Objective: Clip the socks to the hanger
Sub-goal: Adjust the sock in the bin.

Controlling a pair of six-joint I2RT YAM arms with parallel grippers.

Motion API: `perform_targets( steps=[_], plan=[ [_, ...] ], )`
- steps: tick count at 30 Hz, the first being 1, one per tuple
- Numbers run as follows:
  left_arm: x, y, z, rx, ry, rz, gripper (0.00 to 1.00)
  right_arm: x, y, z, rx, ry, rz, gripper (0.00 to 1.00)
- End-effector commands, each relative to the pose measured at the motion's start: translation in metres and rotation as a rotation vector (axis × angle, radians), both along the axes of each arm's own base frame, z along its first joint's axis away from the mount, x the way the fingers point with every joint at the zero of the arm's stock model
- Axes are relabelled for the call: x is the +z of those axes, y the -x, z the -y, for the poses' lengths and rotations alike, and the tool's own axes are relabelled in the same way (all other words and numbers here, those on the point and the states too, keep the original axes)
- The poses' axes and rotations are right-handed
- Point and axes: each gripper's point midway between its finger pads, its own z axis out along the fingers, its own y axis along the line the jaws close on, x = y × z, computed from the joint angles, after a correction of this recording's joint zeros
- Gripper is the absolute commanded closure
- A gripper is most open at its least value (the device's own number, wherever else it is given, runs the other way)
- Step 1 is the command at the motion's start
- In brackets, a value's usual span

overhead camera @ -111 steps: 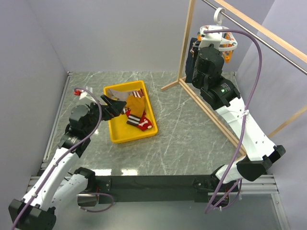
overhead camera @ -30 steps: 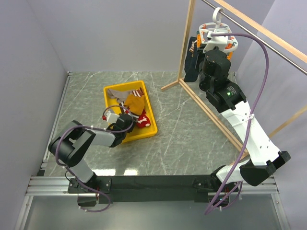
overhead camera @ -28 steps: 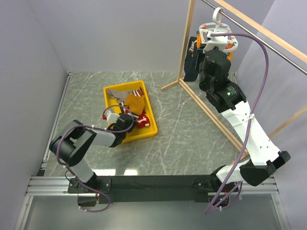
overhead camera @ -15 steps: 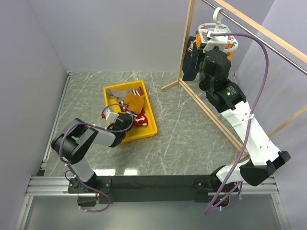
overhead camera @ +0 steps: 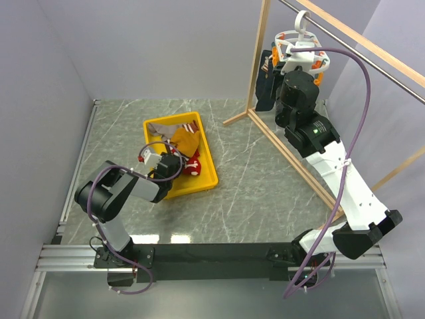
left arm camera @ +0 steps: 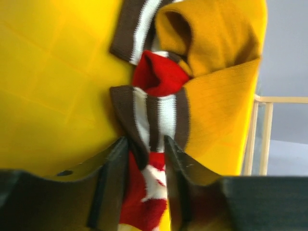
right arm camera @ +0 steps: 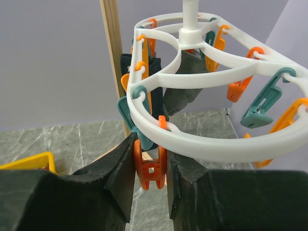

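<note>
The white oval hanger (right arm camera: 211, 144) hangs by its hook (overhead camera: 302, 20) from the rod, with orange and teal clips. My right gripper (right arm camera: 150, 173) is shut on an orange clip (right arm camera: 150, 166) at the ring's near edge, one finger pressing on each side. A dark sock (overhead camera: 265, 93) and a grey one hang clipped to the hanger. The other socks lie in the yellow tray (overhead camera: 202, 181). My left gripper (left arm camera: 144, 159) is down in the tray, closing on the mustard sock; its striped cuff is bunched between the fingers. A red sock with white marks lies against it.
The wooden frame's post (overhead camera: 259, 60) stands just left of the hanger, and its base rail (overhead camera: 292, 159) runs across the table on the right. A grey-beige sock (overhead camera: 163, 133) lies at the tray's far end. Walls close in the left and back.
My left arm has folded down from above the tray's left rim into the tray, then shifted slightly back and left. The right gripper has stayed on the orange clip.
</note>
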Motion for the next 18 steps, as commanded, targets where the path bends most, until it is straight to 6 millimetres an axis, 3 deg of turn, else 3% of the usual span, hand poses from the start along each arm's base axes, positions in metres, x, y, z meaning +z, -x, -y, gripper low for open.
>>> perform_targets(
  steps=[1,3,5,6,7,11,13,14,15,17,18],
  plan=[
    [-0.012,0.000,-0.011,0.017,-0.050,-0.032,0.61,0.015,0.009,0.010,-0.012,-0.015,0.046,0.89],
    [-0.013,-0.003,-0.017,0.022,-0.051,-0.024,0.65,0.014,0.009,0.010,-0.012,-0.016,0.045,0.89],
    [-0.013,-0.006,-0.019,0.021,-0.054,-0.018,0.77,0.014,0.009,0.011,-0.013,-0.016,0.045,0.89],
    [-0.017,-0.007,-0.022,0.023,-0.069,-0.024,0.84,0.014,0.009,0.011,-0.016,-0.014,0.044,0.89],
    [-0.015,-0.010,-0.020,0.012,-0.070,-0.011,1.00,0.016,0.009,0.011,-0.018,-0.015,0.047,0.89],
    [-0.002,-0.017,-0.021,-0.066,-0.090,0.033,1.00,0.018,0.010,0.013,-0.022,-0.013,0.049,0.89],
    [0.023,-0.021,-0.027,-0.089,-0.122,0.093,1.00,0.018,0.010,0.013,-0.024,-0.012,0.047,0.89],
    [0.025,-0.017,-0.029,-0.108,-0.153,0.078,1.00,0.019,0.011,0.014,-0.025,-0.017,0.051,0.89],
    [0.047,-0.018,-0.031,-0.128,-0.199,0.118,1.00,0.018,0.011,0.014,-0.025,-0.018,0.050,0.89],
    [0.058,-0.015,-0.032,-0.187,-0.292,0.100,1.00,0.018,0.013,0.014,-0.022,-0.024,0.052,0.89],
    [0.080,-0.013,-0.031,-0.204,-0.306,0.139,1.00,0.016,0.012,0.014,-0.021,-0.027,0.048,0.89]
  ],
)
